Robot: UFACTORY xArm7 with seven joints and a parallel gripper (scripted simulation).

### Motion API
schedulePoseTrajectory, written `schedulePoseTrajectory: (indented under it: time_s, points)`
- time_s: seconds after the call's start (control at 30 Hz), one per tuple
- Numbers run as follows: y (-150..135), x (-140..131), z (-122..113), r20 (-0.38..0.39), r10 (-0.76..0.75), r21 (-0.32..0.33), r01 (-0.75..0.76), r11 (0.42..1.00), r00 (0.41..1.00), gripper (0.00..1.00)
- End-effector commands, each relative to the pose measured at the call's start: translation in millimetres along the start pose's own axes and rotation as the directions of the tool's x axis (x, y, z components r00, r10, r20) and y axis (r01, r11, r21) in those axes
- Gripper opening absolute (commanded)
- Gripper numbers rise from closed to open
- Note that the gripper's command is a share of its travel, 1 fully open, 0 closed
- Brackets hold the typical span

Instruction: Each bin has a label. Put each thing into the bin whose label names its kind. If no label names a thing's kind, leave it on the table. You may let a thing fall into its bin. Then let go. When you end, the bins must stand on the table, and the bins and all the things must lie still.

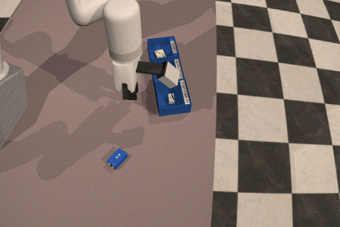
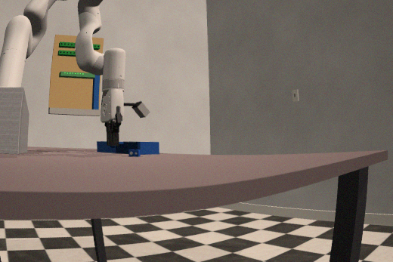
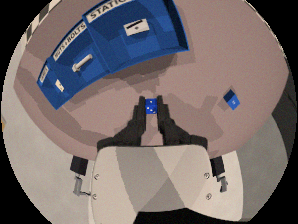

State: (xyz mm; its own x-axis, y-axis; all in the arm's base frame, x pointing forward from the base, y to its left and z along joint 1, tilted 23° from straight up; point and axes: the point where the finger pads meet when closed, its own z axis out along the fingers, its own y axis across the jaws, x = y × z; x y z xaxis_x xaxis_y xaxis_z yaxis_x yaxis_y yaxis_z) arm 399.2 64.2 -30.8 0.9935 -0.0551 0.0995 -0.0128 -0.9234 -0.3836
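Observation:
My gripper (image 1: 129,95) stands low over the table, just left of the blue row of three bins (image 1: 168,74). In the wrist view the fingers are shut on a small blue cube (image 3: 150,104) with pale marks; in the top view the fingers hide the cube. The near bin is labelled STATIONERY (image 3: 127,3) and holds a small white thing (image 1: 170,98). The far bin, labelled GAMES, holds a white die (image 1: 159,53). The middle bin's label reads NUTS+BOLTS; a white thing (image 3: 83,63) lies in it.
A blue box (image 1: 117,158) lies on the table well in front of the gripper, also in the wrist view (image 3: 230,99). The wrist camera block (image 1: 169,76) hangs over the middle bin. A grey pedestal (image 1: 10,103) stands at the left edge.

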Motion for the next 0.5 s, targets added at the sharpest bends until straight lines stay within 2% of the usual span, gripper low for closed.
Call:
schedulePoseTrajectory:
  time_s: [0.0,0.3,0.47]
  points:
    - [0.2,1.1,-13.6,-0.001,0.000,-0.001,0.000,1.000,1.000,0.00]
    - [0.2,1.2,-36.9,-0.001,0.000,-0.001,0.000,1.000,1.000,0.00]
    - [0.2,1.2,-36.9,-0.001,0.000,-0.001,0.000,1.000,1.000,0.00]
